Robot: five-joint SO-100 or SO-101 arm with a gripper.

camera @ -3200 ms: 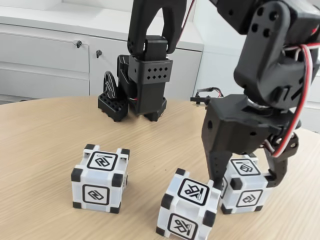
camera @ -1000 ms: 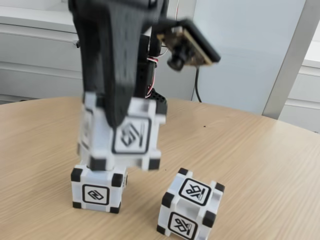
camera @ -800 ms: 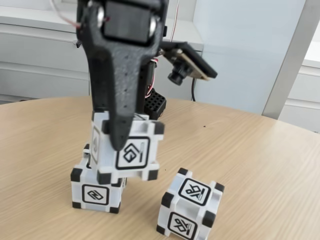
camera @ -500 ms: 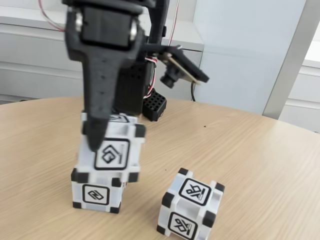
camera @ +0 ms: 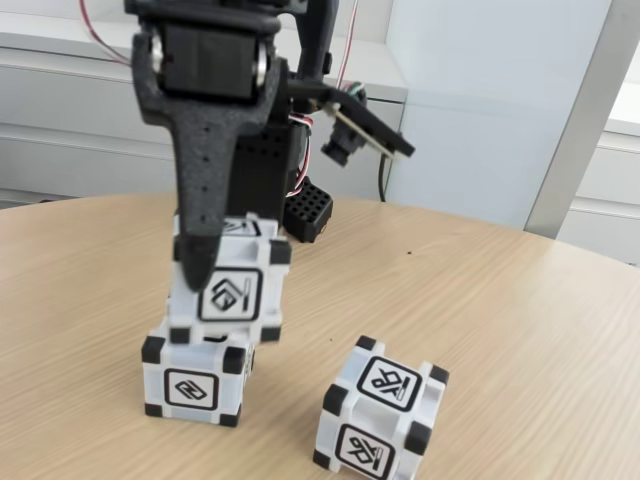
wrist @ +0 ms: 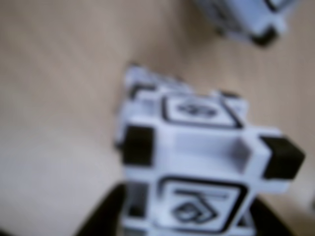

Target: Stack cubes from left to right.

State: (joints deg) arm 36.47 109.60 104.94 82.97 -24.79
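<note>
Three white cubes with black corners are in sight. In the fixed view my gripper point(camera: 226, 272) is shut on one cube point(camera: 232, 292), with the front finger point(camera: 202, 215) down over the left part of its front face. This held cube hangs level right above the left cube point(camera: 192, 386), shifted slightly right; I cannot tell whether they touch. A third cube point(camera: 378, 418) stands apart on the table at the lower right. The blurred wrist view shows the held cube point(wrist: 197, 162) between the gripper point(wrist: 187, 223) fingers, the lower cube point(wrist: 134, 78) peeking out behind it, and the other cube point(wrist: 246, 19) at the top right.
The wooden table point(camera: 520, 330) has open surface on the right and a curved far edge. A black perforated block point(camera: 310, 210) of the arm sits behind the stack. The wrist camera point(camera: 352, 132) juts out to the right. White cabinets point(camera: 70, 110) stand behind.
The gripper took the right-hand cube from beside the third cube, carried it left and lowered it over the left cube. In the last half second it levelled out and rose slightly.
</note>
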